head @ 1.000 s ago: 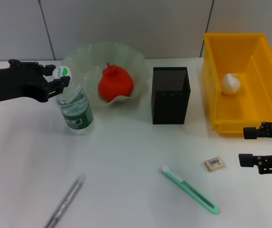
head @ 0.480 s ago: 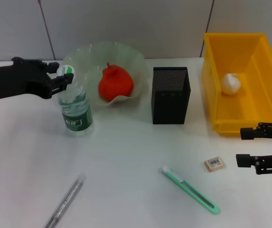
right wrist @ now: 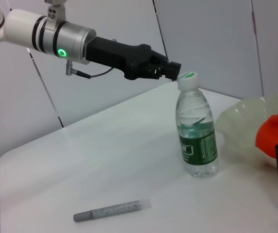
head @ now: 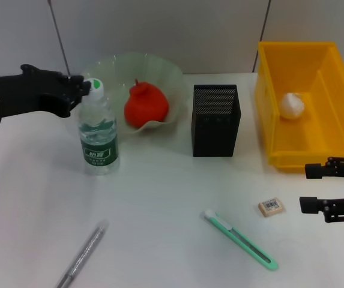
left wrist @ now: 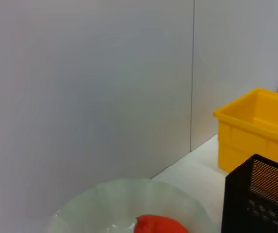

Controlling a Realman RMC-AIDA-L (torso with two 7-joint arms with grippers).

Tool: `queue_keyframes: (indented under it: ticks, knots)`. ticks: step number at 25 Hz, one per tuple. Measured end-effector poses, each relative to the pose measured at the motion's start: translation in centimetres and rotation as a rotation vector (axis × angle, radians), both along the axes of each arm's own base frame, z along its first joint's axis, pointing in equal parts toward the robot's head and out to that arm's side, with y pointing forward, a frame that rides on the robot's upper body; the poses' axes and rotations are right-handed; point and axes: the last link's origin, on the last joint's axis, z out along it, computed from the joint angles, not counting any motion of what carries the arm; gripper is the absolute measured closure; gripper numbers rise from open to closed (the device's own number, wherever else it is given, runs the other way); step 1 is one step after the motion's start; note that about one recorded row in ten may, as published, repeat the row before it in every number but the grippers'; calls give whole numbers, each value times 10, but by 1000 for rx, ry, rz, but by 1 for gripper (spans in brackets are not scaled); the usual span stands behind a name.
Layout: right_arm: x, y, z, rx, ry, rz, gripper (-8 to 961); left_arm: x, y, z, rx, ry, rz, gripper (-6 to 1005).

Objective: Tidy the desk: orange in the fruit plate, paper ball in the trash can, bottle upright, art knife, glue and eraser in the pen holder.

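Note:
The clear bottle [head: 99, 135] [right wrist: 197, 131] with a green label stands upright on the white desk, close to the fruit plate. My left gripper [head: 81, 90] [right wrist: 173, 69] is nearly closed just beside its cap and holds nothing. My right gripper [head: 305, 188] hovers open near the desk's right edge, with the eraser [head: 271, 207] a little to its left. The green art knife [head: 241, 239] lies in front, and the grey glue stick [head: 81, 255] [right wrist: 112, 209] at the front left. The orange [head: 146, 105] sits in the fruit plate [head: 129, 69]. The paper ball [head: 292, 105] lies in the yellow trash can [head: 304, 54].
The black mesh pen holder [head: 216, 120] stands between the plate and the trash can. A grey wall runs close behind the desk. The left wrist view shows only the plate [left wrist: 129, 199], orange [left wrist: 160, 225], pen holder [left wrist: 260, 199] and trash can [left wrist: 255, 126].
The bottle went from tilted in my left gripper to standing upright by itself. The left gripper let go of its neck and drew back beside the cap. The right gripper barely moved.

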Motion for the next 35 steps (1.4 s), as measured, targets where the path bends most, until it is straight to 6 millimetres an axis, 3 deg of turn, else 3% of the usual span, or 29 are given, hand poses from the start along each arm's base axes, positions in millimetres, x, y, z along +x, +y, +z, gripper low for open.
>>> queue_keyframes:
  ticks: [6,10,15,19,21,23,24,25,26,27,29,30,33,34,35]
  knots:
    - [0,0,0,-1,1,-1,168,-11,-5,11,28,-12,28,911]
    - [0,0,0,-2,1,-5,169,-13,-18,31,69,-37,3,947]
    - [-5,5,6,-9,-15,-45,169,-18,-52,57,26,-165,-107,992]
    - [-22,15,20,-48,-101,-165,169,-51,-93,42,-185,-330,-181,968]
    - [-28,17,21,-57,-124,-183,169,-59,-101,37,-222,-359,-197,869]
    - [-45,22,20,-93,-190,-223,169,-67,-107,32,-250,-380,-206,770]
    - [-66,28,16,-128,-287,-259,168,-76,-112,28,-274,-392,-209,722]
    - [-66,28,16,-128,-287,-259,168,-76,-112,28,-274,-392,-209,674]
    - [-85,32,8,-162,-398,-298,168,-80,-115,27,-283,-395,-210,627]
    - [-85,32,8,-162,-398,-298,168,-85,-117,25,-294,-398,-211,579]
    - [-114,40,-12,-209,-565,-339,168,-91,-123,23,-315,-395,-229,496]
    - [-114,40,-12,-209,-565,-339,168,-92,-126,21,-328,-395,-241,462]
    - [-138,48,-34,-224,-703,-350,168,-95,-133,19,-356,-378,-275,359]
    - [-149,52,-50,-223,-794,-349,169,-97,-134,19,-363,-368,-281,324]
    - [-149,52,-50,-223,-794,-349,169,-98,-135,18,-368,-357,-285,307]
